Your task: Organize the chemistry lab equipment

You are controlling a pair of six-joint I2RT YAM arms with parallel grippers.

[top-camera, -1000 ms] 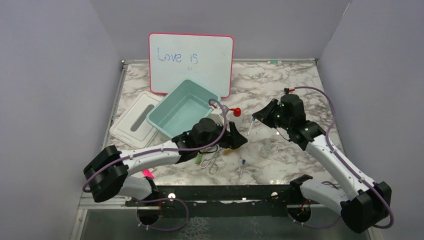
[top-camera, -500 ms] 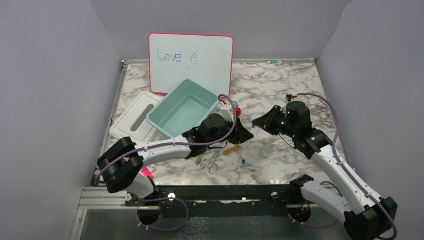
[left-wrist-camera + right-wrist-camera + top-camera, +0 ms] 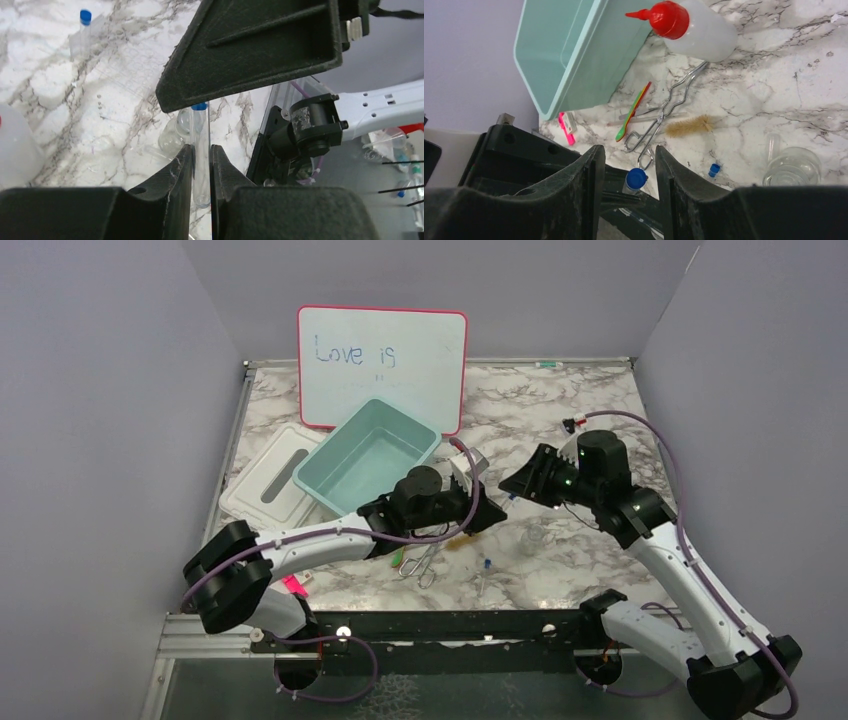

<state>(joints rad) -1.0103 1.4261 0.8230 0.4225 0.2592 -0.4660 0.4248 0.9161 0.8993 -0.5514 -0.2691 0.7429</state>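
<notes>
Left wrist view: the white squeeze bottle is cut off by the left edge; the small glass flask is blurred and half hidden behind the blue-capped tube. Right wrist view: the teal bin runs off the top edge.

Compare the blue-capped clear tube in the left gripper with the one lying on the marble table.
Grip: the held tube is clamped in the left gripper, the loose tube untouched. Pose: the held tube hangs above the marble table, the loose tube lies flat on it. Both are clear, blue-capped.
</notes>
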